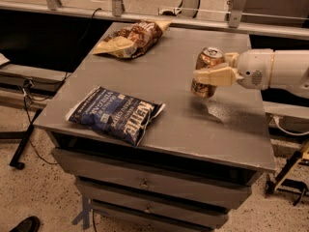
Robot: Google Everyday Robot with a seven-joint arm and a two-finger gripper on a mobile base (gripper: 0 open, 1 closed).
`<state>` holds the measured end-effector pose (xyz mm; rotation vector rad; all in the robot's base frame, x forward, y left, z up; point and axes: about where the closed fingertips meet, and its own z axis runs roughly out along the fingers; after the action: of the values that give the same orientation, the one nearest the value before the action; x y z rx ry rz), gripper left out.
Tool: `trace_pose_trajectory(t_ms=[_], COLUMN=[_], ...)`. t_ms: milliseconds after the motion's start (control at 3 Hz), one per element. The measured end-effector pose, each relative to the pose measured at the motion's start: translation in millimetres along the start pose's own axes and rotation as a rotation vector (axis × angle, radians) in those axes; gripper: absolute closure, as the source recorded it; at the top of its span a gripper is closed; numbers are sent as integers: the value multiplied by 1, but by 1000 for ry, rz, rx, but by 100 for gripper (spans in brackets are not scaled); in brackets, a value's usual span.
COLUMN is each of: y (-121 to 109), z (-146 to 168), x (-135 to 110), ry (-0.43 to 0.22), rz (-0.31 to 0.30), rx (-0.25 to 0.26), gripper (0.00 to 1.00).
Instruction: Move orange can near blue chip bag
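Shiny, smooth metal on the orange can (211, 57), silver at the top. Smooth, dull cream plastic on the gripper (208, 73), up above the table (164, 71) and closed tight around the can, well apart from the blue chip bag (113, 114). Smooth white plastic on the arm (285, 71) behind it. Looks like grey painted metal on the table, dull, a bit speckled under the can. Crinkly, shiny plastic wrap on the blue chip bag. Same crinkly shine on the brown and yellow chip bag (130, 37). Rough, spotty stone look on the floor (38, 187).
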<state>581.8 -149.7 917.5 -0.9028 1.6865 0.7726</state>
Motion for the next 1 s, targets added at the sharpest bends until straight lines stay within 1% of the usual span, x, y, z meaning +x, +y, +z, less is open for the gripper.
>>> trace_pose_trajectory(t_ms=[333,667,1000], y=[30,57,80], z=[6,16,31], x=[19,36,50], ry=[-9,-6,2], rz=[40,66,75], rx=[-69,-147,-222], gripper=[100,83,59])
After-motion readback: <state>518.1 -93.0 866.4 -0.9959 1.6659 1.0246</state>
